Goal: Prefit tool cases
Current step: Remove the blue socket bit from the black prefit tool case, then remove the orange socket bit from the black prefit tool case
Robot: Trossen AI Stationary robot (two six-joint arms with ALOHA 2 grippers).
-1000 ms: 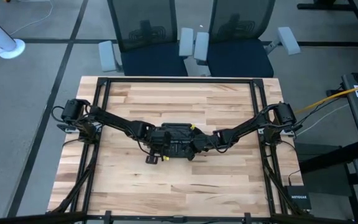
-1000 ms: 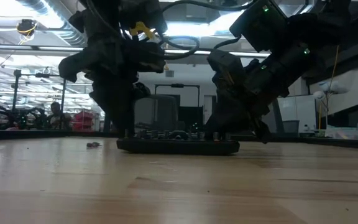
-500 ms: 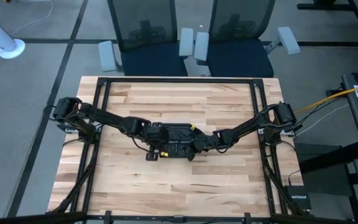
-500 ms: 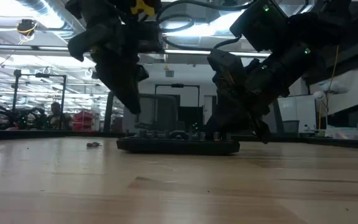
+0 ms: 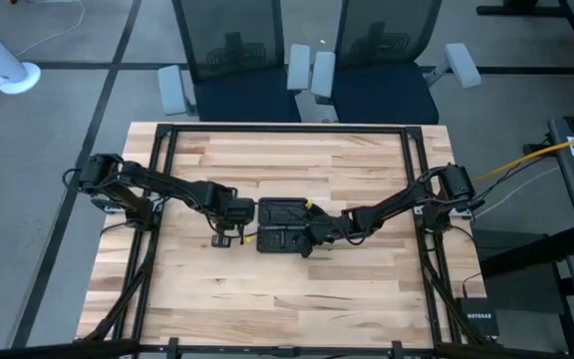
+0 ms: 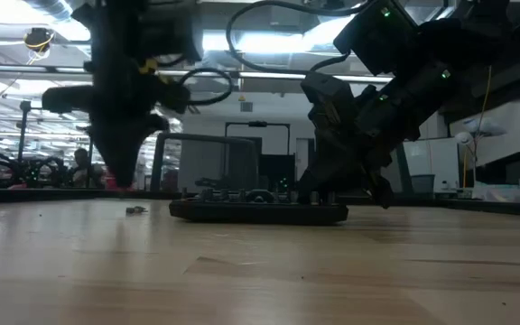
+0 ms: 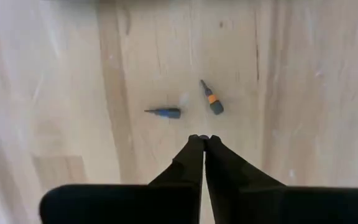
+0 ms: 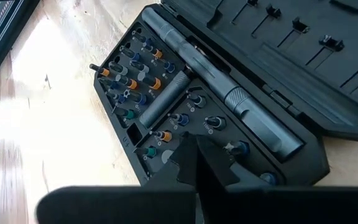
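Note:
The black tool case (image 5: pixel 285 224) lies open and flat on the middle of the table. In the right wrist view the case (image 8: pixel 229 93) shows a half with colour-banded bits and a long driver, and a lid half with empty clips. My right gripper (image 8: pixel 191 144) is shut and stands down on the bit half; the high view shows this gripper (image 5: pixel 313 233) at the case's right end. My left gripper (image 7: pixel 199 138) is shut and hovers over bare wood left of the case (image 5: pixel 224 234), touching nothing. Two loose bits, one blue-banded (image 7: pixel 165 112) and one orange-banded (image 7: pixel 212 98), lie just ahead of its fingertips. My right gripper has its shut fingertips (image 8: pixel 199 163) down on the bit-slot half of the case (image 8: pixel 166 140), near that half's outer edge. It comes slanting down from the table's right. The case stays flat on the table; the gripper's own fingers hide the exact spot.
A small loose bit (image 6: pixel 135 210) lies on the wood left of the case (image 6: pixel 258 211). A black NETGEAR box (image 5: pixel 478 319) sits off the table's near right corner. Two office chairs (image 5: pixel 312 60) stand beyond the far edge. Bare wood shows toward the near edge (image 5: pixel 287 299).
My left gripper has lifted off the case's left end and moved toward the table's left, coming down again over the bare wood beside the case. The case and my right gripper have kept still.

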